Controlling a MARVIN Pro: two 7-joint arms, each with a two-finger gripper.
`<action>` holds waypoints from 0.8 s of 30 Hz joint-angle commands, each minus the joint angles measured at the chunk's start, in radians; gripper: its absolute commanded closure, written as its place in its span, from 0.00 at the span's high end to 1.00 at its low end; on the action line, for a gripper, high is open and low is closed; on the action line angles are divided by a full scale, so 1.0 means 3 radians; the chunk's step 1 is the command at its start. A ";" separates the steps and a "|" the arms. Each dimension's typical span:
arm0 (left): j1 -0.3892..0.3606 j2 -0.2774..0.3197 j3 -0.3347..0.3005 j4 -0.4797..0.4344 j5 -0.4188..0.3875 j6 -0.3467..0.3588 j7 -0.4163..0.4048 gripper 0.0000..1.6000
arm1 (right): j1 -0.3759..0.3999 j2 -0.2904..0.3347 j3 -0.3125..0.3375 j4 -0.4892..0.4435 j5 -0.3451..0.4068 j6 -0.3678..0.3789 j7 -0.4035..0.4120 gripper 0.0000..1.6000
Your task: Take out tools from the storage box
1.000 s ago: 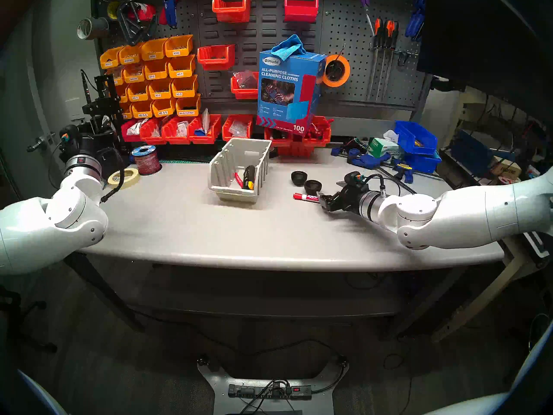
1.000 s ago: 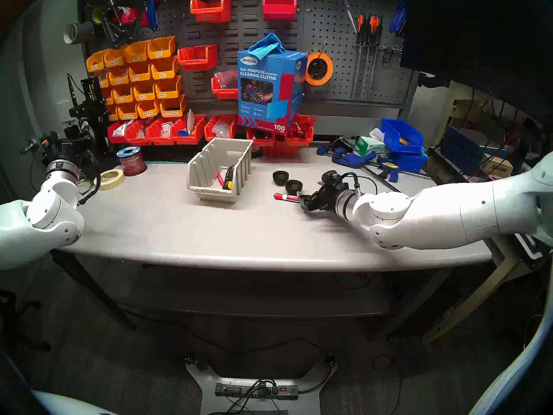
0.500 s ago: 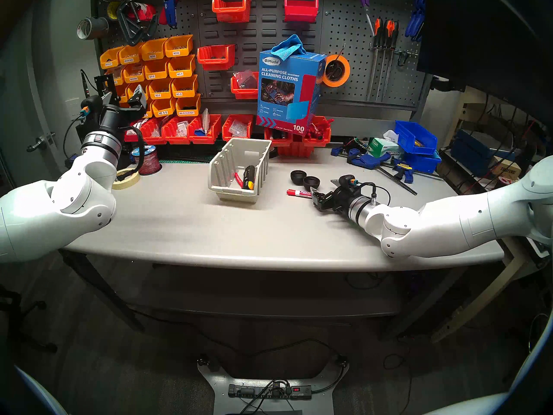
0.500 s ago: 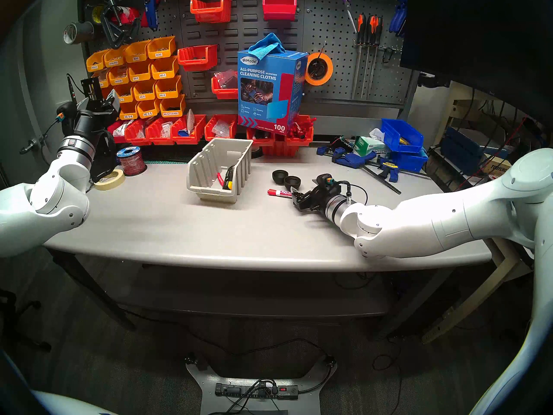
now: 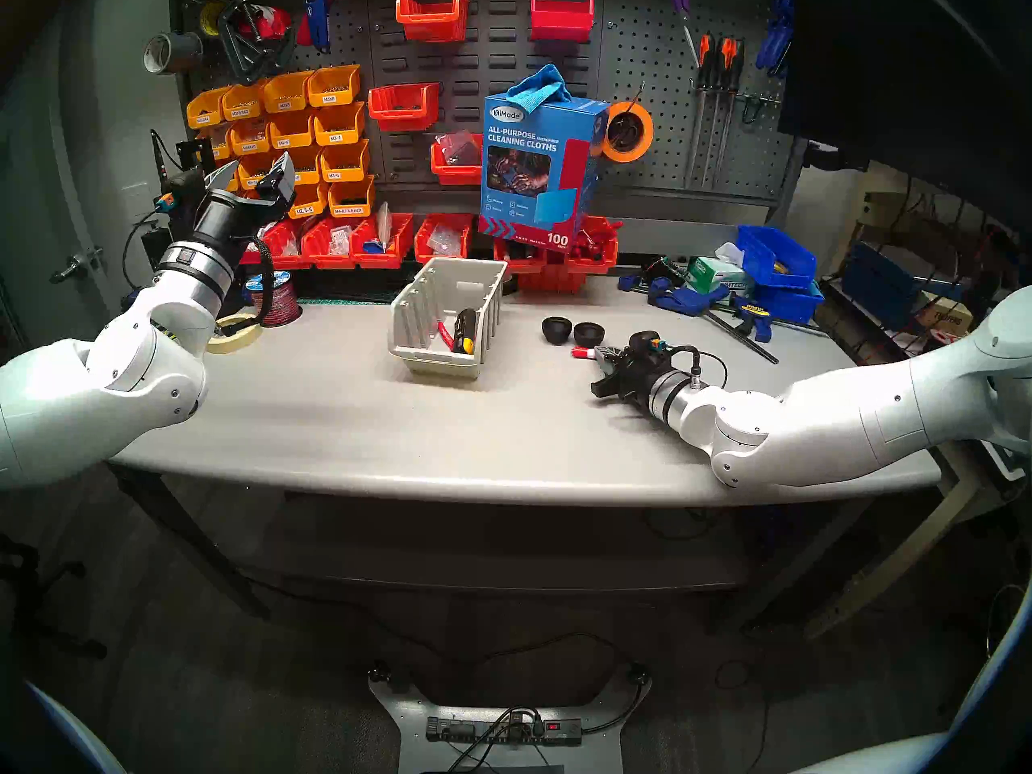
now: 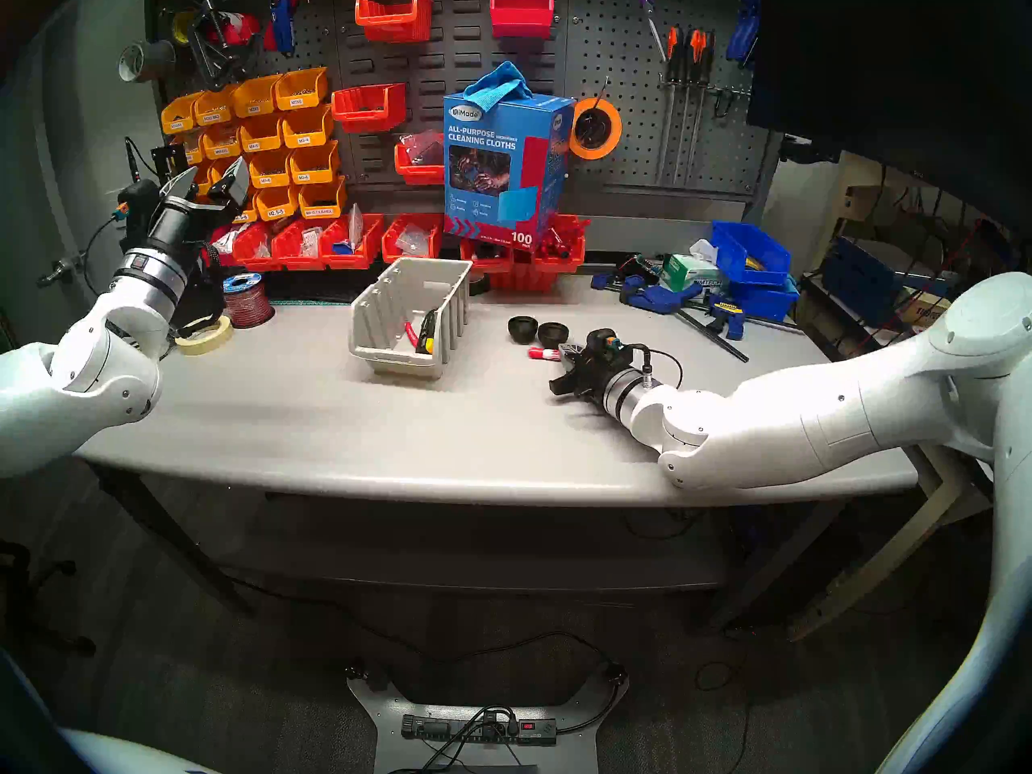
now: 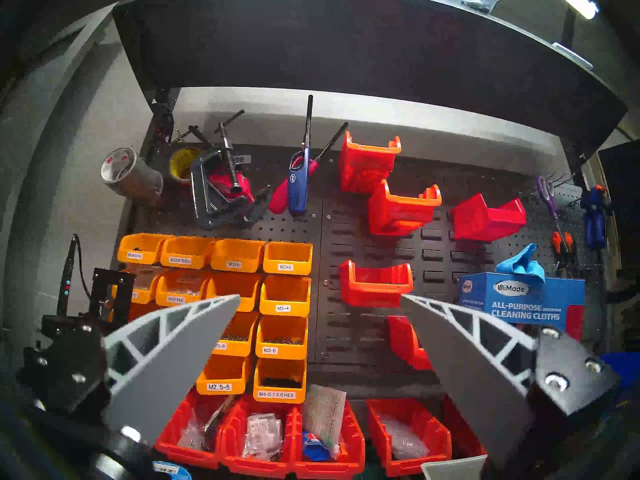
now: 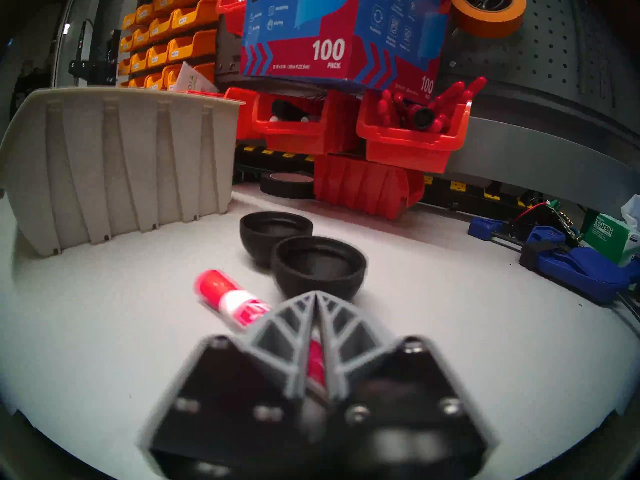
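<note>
Right claw: my right gripper lies low over the gray table, its fingertips drawn together to a point; the marker's body shows between the fingers behind the tips, so I read it as clamped on the marker.
Marker: the red-capped white marker lies on the table just in front of the nearer black cup, red cap sticking out to the view's left of my fingers; in the head view only its cap end shows past the gripper.
Cups: two small black round cups sit upright side by side on the table, touching or nearly so, between the bin and my right gripper.
Storage box: the beige bin stands at mid-table, well apart from both my grippers.
Inside the box: a long black tool with yellow marks leans along the right wall, and a slim red-handled tool lies just beside it.
Left claw: my left gripper hangs raised at the table's left end, pointing up toward the orange wall bins, fingers wide apart and empty.
</note>
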 commanded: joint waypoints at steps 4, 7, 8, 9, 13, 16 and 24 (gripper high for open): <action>0.0018 0.0063 0.0017 0.0021 -0.0109 -0.0047 -0.0214 1.00 | 0.0433 0.0310 0.0155 -0.0209 -0.0319 0.0309 0.0140 0.00; 0.0022 0.0068 0.0024 0.0029 -0.0161 -0.0058 -0.0275 1.00 | 0.0532 0.0387 0.0164 -0.0297 -0.0379 0.0458 0.0184 0.00; 0.0024 0.0068 0.0026 0.0033 -0.0187 -0.0062 -0.0294 1.00 | 0.0525 0.0420 0.0196 -0.0312 -0.0406 0.0503 0.0197 0.00; 0.0025 0.0068 0.0028 0.0041 -0.0214 -0.0066 -0.0330 1.00 | 0.0711 0.0423 0.0043 -0.0402 -0.0375 0.0581 0.0221 0.00; 0.0034 0.0049 0.0034 0.0075 -0.0314 -0.0073 -0.0441 1.00 | 0.0735 0.0537 0.0113 -0.0465 -0.0496 0.0764 0.0233 0.00; 0.0042 0.0033 0.0042 0.0086 -0.0356 -0.0068 -0.0499 1.00 | 0.0791 0.0612 0.0156 -0.0519 -0.0551 0.0885 0.0210 0.00; 0.0054 0.0032 0.0057 0.0091 -0.0401 -0.0062 -0.0594 1.00 | 0.1005 0.0878 0.0159 -0.0550 -0.0702 0.1111 0.0047 0.00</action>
